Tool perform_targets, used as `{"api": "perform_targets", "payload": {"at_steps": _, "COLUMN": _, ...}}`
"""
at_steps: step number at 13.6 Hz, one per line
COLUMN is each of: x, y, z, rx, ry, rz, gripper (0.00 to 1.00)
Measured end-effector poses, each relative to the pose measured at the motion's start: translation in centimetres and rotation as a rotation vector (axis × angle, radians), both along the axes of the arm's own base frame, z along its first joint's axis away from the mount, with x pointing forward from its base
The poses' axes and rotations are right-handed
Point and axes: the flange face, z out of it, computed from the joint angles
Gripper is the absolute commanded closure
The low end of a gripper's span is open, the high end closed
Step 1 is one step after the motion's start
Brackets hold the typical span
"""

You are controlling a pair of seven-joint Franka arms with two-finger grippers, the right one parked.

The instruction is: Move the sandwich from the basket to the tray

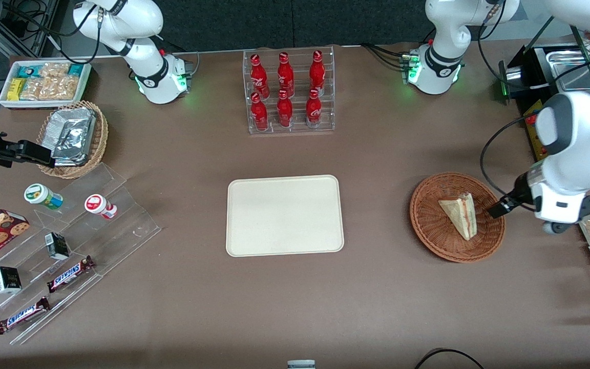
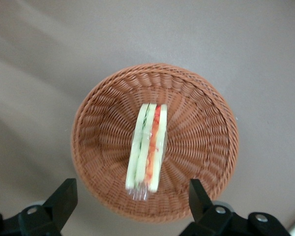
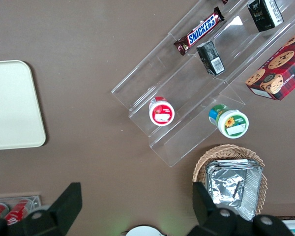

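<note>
You see the tray (image 1: 285, 215) bare on the brown table (image 1: 377, 307); at its 3 o'clock the basket (image 1: 430, 225) holds the sandwich (image 1: 460, 214). Your gripper (image 2: 132, 199) hovers above the basket, fingers (image 2: 64, 196) spread wide, holding nothing

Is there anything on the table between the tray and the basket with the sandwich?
No. In the front view, only bare brown table separates the tray from the basket. The sandwich lies in the basket, with the gripper above it, jaws open.
</note>
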Motion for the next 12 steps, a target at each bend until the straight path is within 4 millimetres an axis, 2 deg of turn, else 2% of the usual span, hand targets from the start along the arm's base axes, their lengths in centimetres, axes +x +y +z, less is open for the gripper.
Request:
{"api": "perform_targets", "payload": {"at_steps": 2, "x": -1.3, "y": 0.0, "z": -3.8, "rx": 0.001, "ry": -0.043, "rz": 0.011, "gripper": 0.00}}
{"api": "perform_targets", "payload": {"at_steps": 4, "x": -2.5, "y": -0.7, "z": -6.4, "rx": 0.001, "ry": -0.047, "rz": 0.006, "gripper": 0.00}}
{"api": "perform_targets", "payload": {"at_steps": 7, "x": -3.3, "y": -2.3, "z": -8.5, "rx": 0.001, "ry": -0.057, "rz": -0.002, "gripper": 0.00}}
{"api": "perform_targets", "payload": {"at_steps": 12, "x": -4.2, "y": -2.8, "z": -10.9, "rx": 0.004, "ry": -0.045, "rz": -0.011, "gripper": 0.00}}
